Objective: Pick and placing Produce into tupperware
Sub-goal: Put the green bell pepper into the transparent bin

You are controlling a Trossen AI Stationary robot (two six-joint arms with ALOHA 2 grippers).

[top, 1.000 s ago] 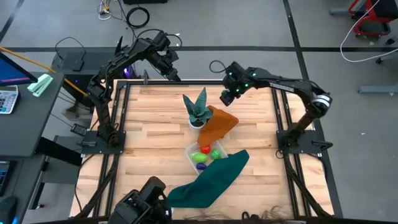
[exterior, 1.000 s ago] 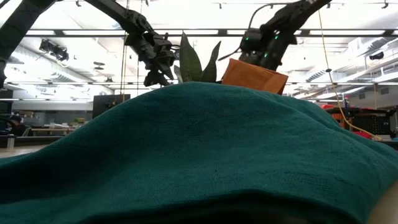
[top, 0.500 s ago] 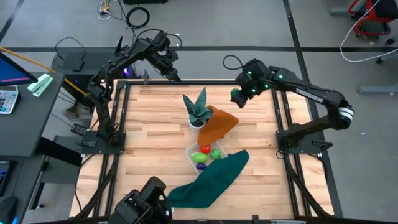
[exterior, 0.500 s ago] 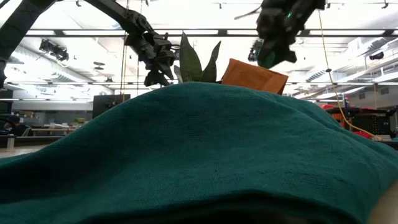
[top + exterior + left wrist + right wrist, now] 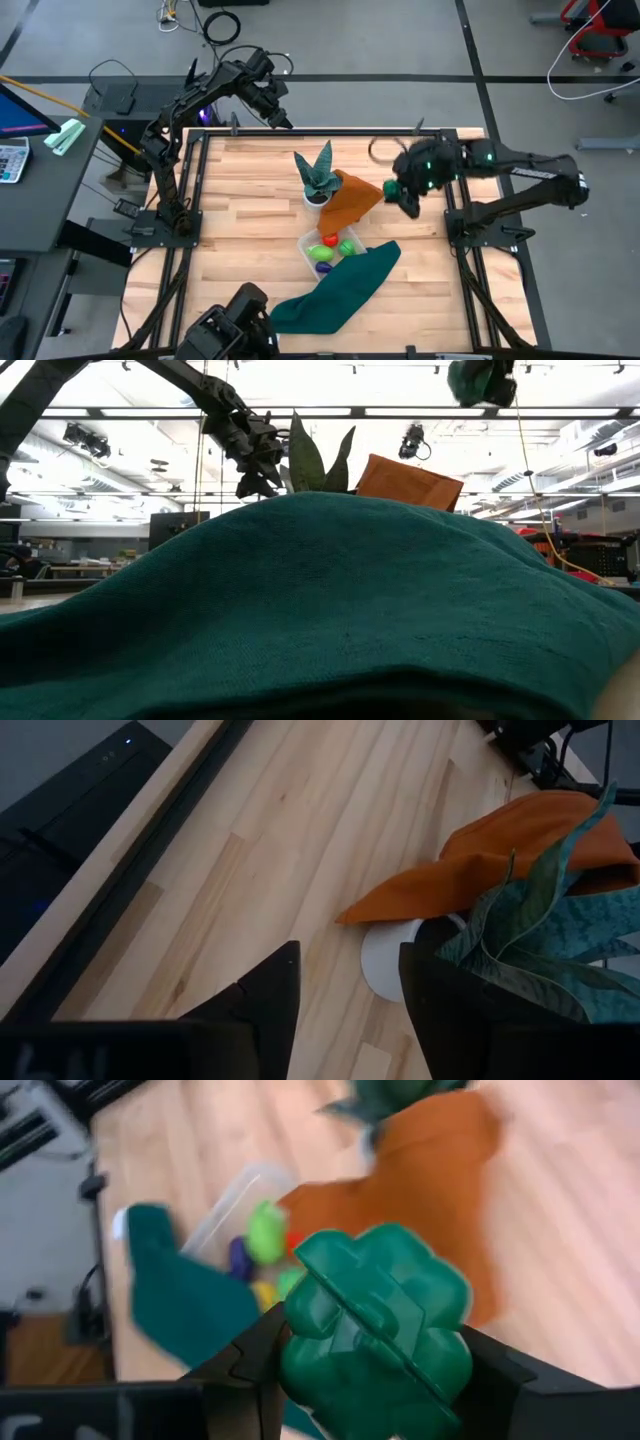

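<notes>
Right gripper (image 5: pixel 409 195) clamping dark green lobed produce piece (image 5: pixel 375 1330), hanging above wooden table (image 5: pixel 240 230) beside orange cloth (image 5: pixel 352 198). Tupperware (image 5: pixel 331 247) sitting beyond cloth from gripper, holding red, yellow, green, purple pieces, teal cloth (image 5: pixel 335 290) touching. Left gripper (image 5: pixel 283 122) idling at far edge, fingers parted, holding nothing, potted plant (image 5: pixel 316 175) near. Ceiling lights glowing behind.
</notes>
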